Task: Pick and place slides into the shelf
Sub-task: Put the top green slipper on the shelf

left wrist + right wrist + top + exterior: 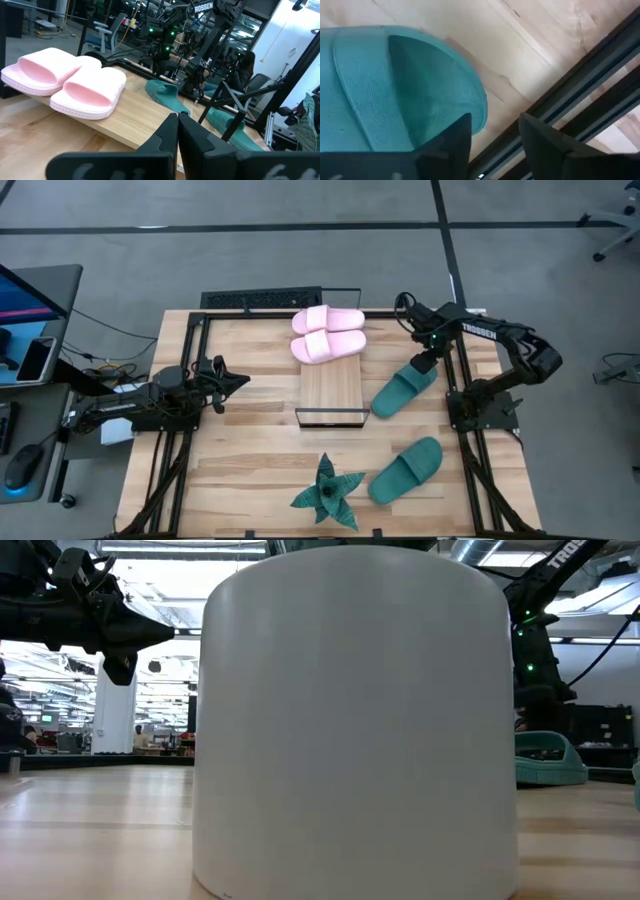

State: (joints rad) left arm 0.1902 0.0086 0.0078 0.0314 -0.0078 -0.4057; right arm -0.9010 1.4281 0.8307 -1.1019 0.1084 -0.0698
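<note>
Nearest the desk's (250,470) front edge lies one teal slide (406,469), beside the spiky green plant (328,492) and untouched, well apart from both arms.

Farther back, the second teal slide (404,388) lies on the desk just beside the right edge of the shelf (331,390). Its long axis runs diagonally, one end pointing toward the shelf's front corner, the other toward the far right. The right end effector (424,364) sits at that far-right end. In the right wrist view its fingers (454,137) stand apart with a clear gap, the rim of the teal slide (395,90) lying by one finger rather than between the two. Judged from this, nothing is gripped; whether a finger touches the rim cannot be told. The right arm is plainly the nearer one to this slide. The shelf lies to the slide's left, so any carry would be a short sideways move onto the bare slats.

The left end effector (232,378) hangs over the desk left of the shelf, fingers (170,137) pressed together, holding nothing.

Farthest back, the two pink slides (328,333) rest side by side across the rear end of the shelf, long axes crossing its width.
</note>
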